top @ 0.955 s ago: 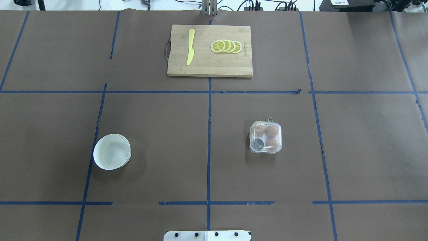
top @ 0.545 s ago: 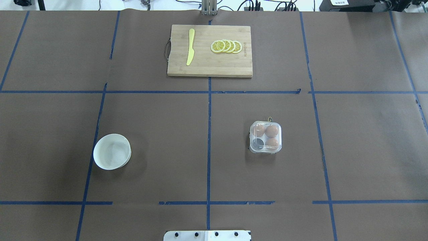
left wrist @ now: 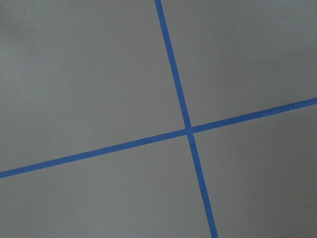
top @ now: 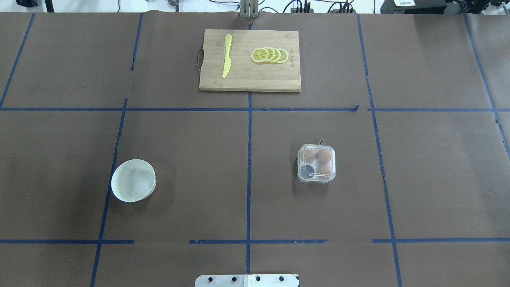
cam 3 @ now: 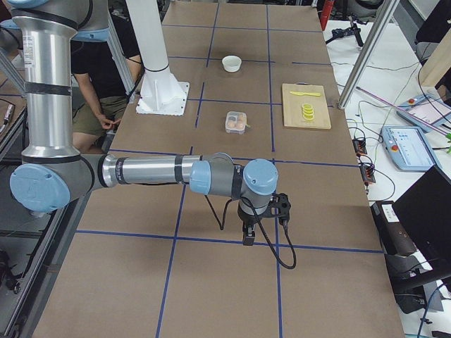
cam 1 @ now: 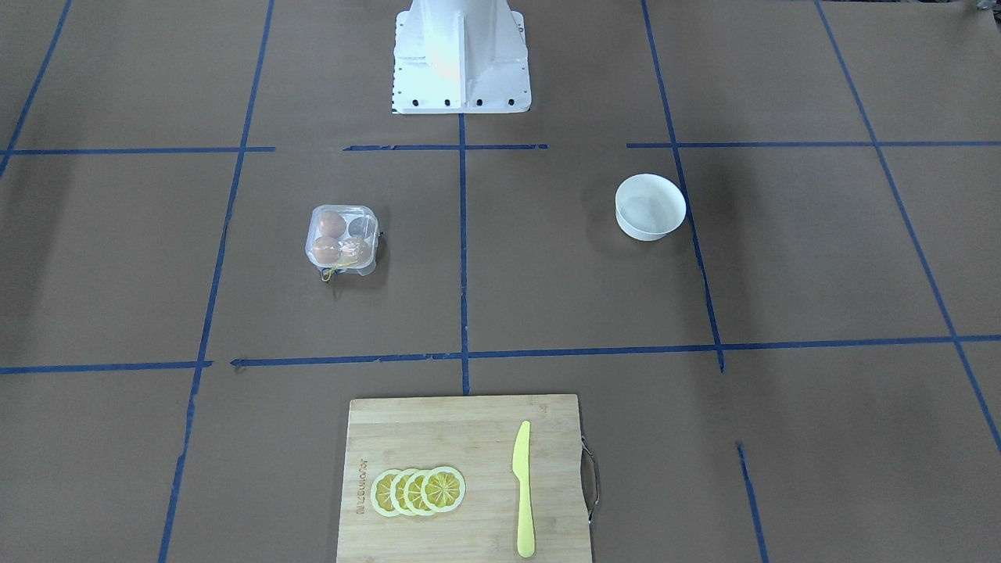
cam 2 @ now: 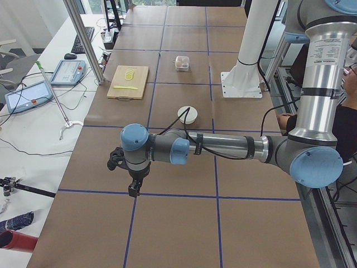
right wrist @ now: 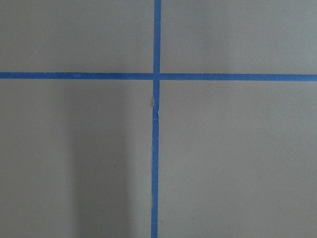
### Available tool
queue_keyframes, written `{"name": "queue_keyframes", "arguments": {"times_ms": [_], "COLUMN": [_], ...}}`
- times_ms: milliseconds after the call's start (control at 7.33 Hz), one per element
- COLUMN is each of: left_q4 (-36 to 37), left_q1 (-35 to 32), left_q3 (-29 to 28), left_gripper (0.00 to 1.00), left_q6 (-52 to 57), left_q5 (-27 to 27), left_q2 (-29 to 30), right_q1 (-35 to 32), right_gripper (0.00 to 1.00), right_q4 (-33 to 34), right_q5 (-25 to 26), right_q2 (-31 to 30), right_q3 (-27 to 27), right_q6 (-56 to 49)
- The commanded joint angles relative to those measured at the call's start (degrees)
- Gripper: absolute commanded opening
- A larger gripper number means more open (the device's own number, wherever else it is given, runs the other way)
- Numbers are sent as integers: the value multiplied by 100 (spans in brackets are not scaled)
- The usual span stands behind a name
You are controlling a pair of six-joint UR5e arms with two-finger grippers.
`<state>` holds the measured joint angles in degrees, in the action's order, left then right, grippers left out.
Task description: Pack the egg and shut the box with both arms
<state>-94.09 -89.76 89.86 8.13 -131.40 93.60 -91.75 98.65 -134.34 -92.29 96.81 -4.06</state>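
Table, brown paper with blue tape grid.

- Box (top: 316,163): right of centre in the overhead view, left of centre in the front-facing view. Three eggs (top: 324,156) show through the clear plastic; the fourth cell, lower left from overhead, is dark.
- String (cam 1: 335,271): yellow, plain only in the front-facing view, at the box's lower edge.
- Bowl (top: 133,180): white, lower left overhead, well apart from the box.
- Cutting board (top: 250,60): top centre, bearing a yellow knife (top: 226,56) and lemon slices (top: 269,55).
- Left gripper (cam 2: 133,187) and right gripper (cam 3: 249,236): each seen in one side view only, pointing down over tape lines, far from the box; spread or pressed together cannot be told.
- Wrist views: tape crossings only.
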Motion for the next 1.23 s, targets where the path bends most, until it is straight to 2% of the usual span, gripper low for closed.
{"name": "queue_keyframes", "arguments": {"times_ms": [0, 1091], "left_q4": [-65, -611], "left_q1": [2, 2], "left_q3": [-12, -92], "left_gripper": [100, 100], "left_q6": [-22, -532], "left_q5": [0, 9], "left_q2": [-8, -167], "right_q1": [-9, -9], "right_gripper": [100, 100], "right_q4": [-3, -47], "right_q5": [4, 4], "right_q2": [26, 88], "right_q3": [22, 84], "right_q6": [19, 28]}}
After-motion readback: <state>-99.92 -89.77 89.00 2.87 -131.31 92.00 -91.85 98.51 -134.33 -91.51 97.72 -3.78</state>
